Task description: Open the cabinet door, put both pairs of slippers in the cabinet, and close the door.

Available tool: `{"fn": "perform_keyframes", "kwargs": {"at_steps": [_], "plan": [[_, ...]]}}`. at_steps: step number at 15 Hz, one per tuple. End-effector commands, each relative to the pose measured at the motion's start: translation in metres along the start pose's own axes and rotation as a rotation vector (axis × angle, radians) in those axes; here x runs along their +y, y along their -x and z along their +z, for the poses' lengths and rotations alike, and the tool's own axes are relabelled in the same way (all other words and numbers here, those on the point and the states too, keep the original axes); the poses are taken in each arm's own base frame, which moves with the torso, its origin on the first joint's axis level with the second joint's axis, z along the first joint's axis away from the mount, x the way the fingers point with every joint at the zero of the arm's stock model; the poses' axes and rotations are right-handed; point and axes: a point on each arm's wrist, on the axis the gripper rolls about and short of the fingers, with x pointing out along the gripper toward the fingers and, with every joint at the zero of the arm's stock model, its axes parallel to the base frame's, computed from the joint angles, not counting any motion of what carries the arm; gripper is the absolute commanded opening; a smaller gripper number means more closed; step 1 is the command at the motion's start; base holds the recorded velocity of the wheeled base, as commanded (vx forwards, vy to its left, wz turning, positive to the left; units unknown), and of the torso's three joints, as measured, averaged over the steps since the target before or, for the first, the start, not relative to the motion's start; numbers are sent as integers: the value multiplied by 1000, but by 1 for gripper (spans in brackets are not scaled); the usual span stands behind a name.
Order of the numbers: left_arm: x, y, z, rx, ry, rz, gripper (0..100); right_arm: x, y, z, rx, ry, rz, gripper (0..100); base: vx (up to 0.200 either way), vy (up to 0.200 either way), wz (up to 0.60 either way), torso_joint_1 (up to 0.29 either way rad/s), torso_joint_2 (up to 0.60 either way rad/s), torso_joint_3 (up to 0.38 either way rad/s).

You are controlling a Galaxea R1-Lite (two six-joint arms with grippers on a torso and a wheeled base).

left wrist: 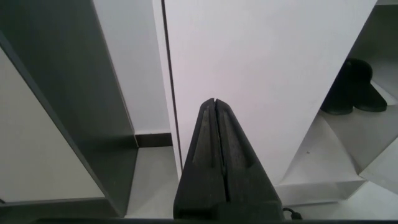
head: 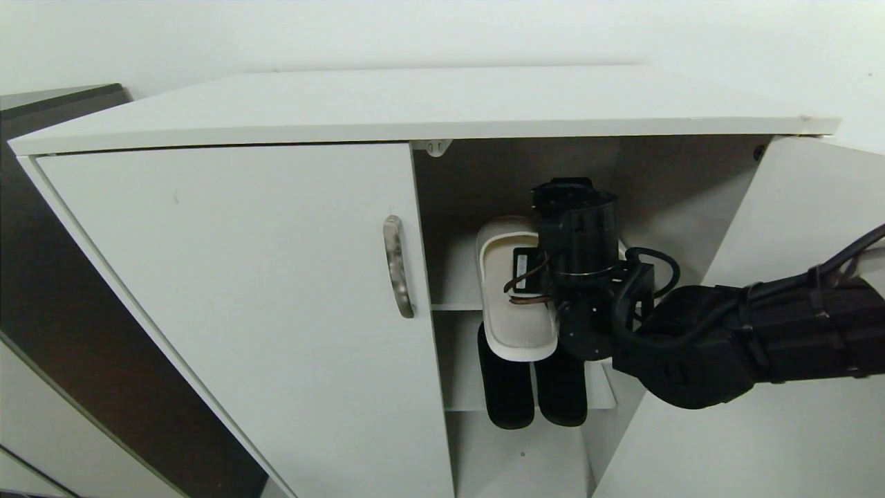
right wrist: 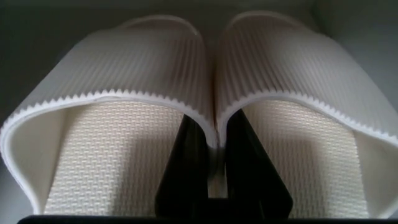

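Right wrist view: right gripper [right wrist: 214, 134] clamps white ribbed foam slippers [right wrist: 124, 74] inside white wooden cabinet [head: 415, 104]; release and withdrawal likely follow.

White slippers [head: 517, 325] above black slippers [head: 508, 394]

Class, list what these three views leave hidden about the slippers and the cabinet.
White slippers: head view, the right arm covers one of the pair.
Shelf under them: right wrist view, the slippers block it; contact unclear.
Black slippers: head view, white pair hides their upper ends.
Open door: cut off at head view's edge.
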Motion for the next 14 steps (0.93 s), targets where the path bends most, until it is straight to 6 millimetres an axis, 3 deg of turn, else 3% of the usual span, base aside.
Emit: {"fn": "perform_keyframes", "kwargs": {"at_steps": [1,8,14], "plan": [[0,0,0,1,0,-1,0,3,-18,-2,-5,-8,-21,0,0,0,0,0,0,0],[0,0,0,1,-2,0,0,7,-44,23,5,-11,-50,0,0,0,0,0,0,0],[0,0,0,1,0,0,0,7,-57,18,10,-8,-67,0,0,0,0,0,0,0]]}}
